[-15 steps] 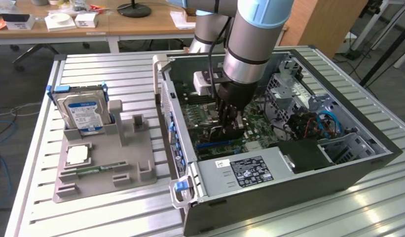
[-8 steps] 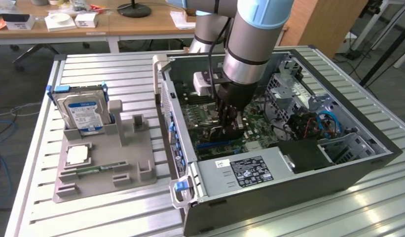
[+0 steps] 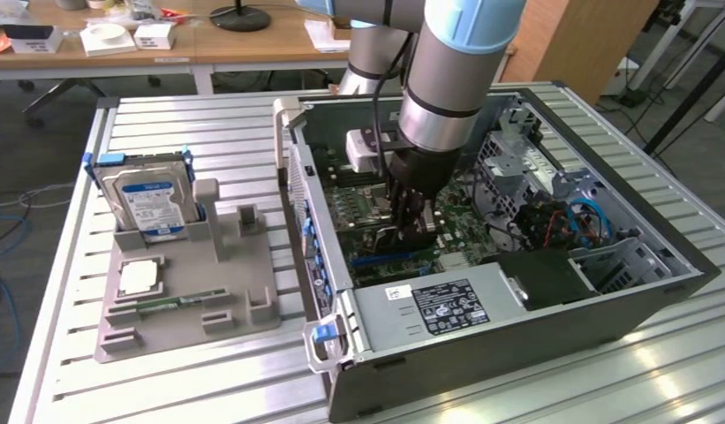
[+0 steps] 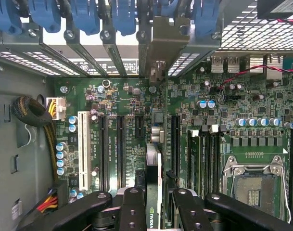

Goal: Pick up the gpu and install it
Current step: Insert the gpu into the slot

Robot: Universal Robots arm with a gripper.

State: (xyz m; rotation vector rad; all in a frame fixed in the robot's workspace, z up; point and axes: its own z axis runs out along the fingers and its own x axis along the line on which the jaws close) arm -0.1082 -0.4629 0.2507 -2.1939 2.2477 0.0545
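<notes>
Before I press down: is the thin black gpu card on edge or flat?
On edge: the thin black gpu card shows edge-on between the jaws, its pale metal bracket at the rear slots.

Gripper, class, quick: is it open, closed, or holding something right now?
Gripper: closed on the thin dark gpu card with a pale metal bracket, held edge-on between its fingers.

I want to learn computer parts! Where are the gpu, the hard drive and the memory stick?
gpu (image 4: 154,173), wrist view, its thin pale edge.
hard drive (image 3: 150,201), exterior view, its blue label.
memory stick (image 3: 162,303), exterior view, its green middle.
</notes>
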